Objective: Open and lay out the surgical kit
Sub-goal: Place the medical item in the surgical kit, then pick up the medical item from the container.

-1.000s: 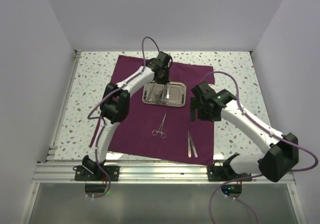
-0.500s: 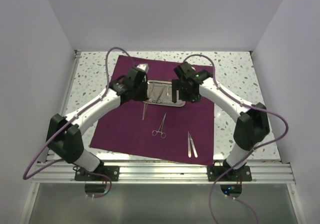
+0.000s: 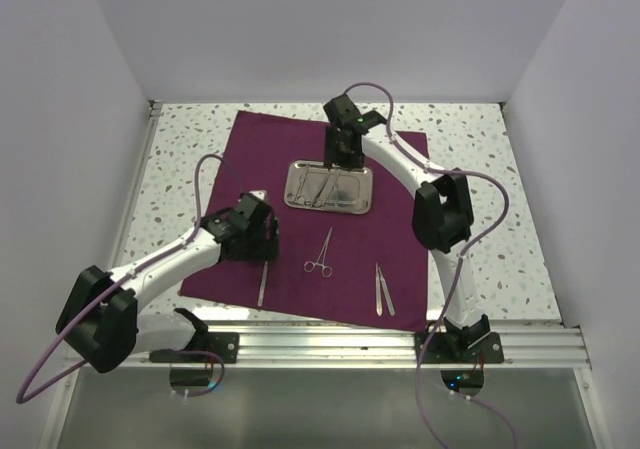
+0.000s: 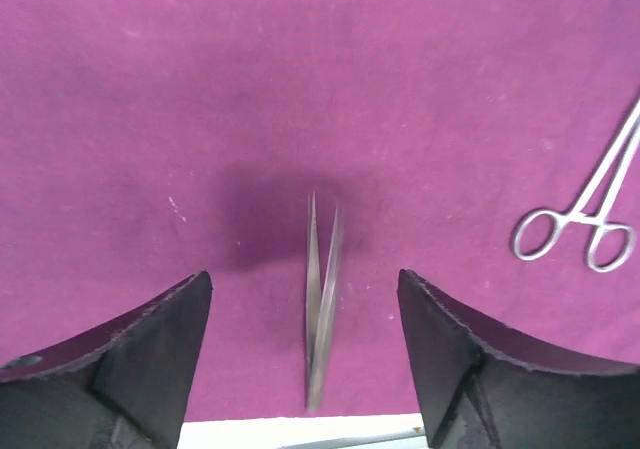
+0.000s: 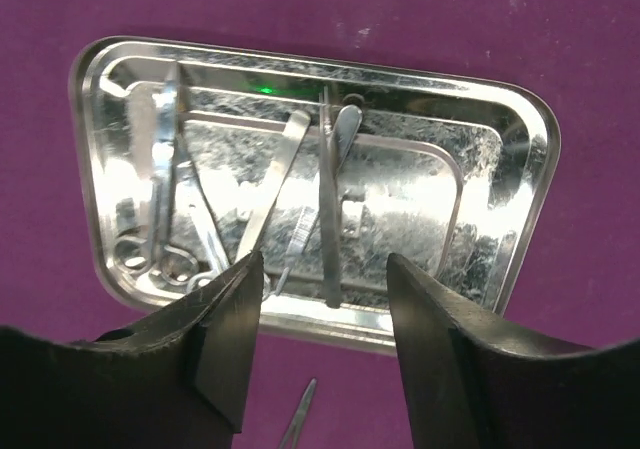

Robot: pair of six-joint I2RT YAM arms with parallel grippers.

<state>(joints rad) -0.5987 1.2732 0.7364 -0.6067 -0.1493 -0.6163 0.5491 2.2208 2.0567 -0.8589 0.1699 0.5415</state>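
Note:
The surgical kit's purple cloth (image 3: 395,234) lies spread flat, with the steel tray (image 3: 366,207) on its far half. My left gripper (image 3: 262,254) hangs open over the cloth's front left. Silver tweezers (image 4: 320,299) lie loose on the cloth between its fingers, touching neither. Ring-handled forceps (image 3: 320,252) and a second pair of tweezers (image 3: 384,289) lie in front of the tray. My right gripper (image 3: 338,161) hovers over the tray (image 5: 520,169), open, with a slim instrument (image 5: 328,214) in the gap. More instruments (image 5: 165,179) lie at the tray's left.
Speckled table (image 3: 480,169) borders the cloth on both sides. A metal rail (image 3: 330,344) with both arm bases runs along the near edge. White walls close in the left, right and back.
My left gripper carried tweezers from the tray to the cloth's front left, then opened and let them go. My right arm swung to the tray's far side, its jaws narrowing.

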